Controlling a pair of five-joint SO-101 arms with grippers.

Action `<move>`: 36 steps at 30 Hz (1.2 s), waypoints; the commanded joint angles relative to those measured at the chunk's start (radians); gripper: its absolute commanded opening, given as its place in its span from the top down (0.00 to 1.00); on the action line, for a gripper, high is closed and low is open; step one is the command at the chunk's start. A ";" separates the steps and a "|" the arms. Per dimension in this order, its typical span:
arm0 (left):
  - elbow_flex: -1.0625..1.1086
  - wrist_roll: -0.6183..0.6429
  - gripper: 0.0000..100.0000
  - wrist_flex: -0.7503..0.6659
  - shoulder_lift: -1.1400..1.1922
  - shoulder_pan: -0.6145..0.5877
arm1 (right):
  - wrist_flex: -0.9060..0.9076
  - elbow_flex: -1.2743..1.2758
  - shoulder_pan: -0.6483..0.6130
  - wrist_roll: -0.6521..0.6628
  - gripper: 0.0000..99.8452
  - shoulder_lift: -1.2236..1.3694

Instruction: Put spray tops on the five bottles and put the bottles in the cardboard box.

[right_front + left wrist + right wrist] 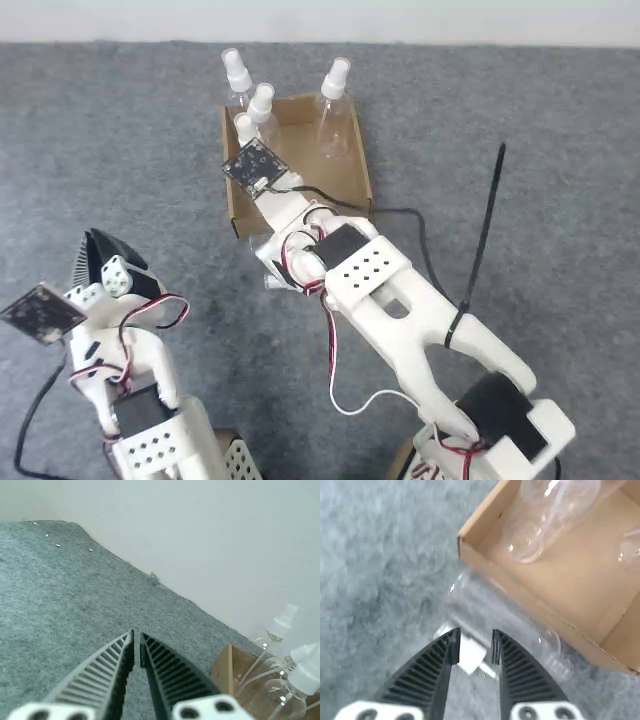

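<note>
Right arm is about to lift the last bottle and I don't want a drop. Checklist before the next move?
1. Last bottle located: ok, lying on the carpet outside the cardboard box, beside its wall.
2. Spray top seated on it: cannot tell, blurred.
3. Right tool closed on the top: not ok, fingers parted either side of it.
4. Room in the box: ok, bare cardboard beside the standing bottles.
5. Left tool out of the way: ok, shut, empty, apart from the box.
</note>
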 commanded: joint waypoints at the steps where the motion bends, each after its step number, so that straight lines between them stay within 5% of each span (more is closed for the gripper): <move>1: -0.015 0.005 0.98 0.003 -0.003 -0.005 | -0.113 -0.014 0.018 -0.031 0.92 0.007; 8: -0.015 0.005 0.98 0.003 -0.003 -0.005 | -0.272 -0.018 0.051 -0.031 0.92 0.157; 23: -0.015 0.005 0.98 0.003 -0.003 -0.005 | -0.282 -0.018 0.056 -0.029 0.92 0.259; 36: -0.015 0.005 0.98 0.003 -0.003 -0.006 | 0.107 -0.018 0.056 0.121 0.92 0.111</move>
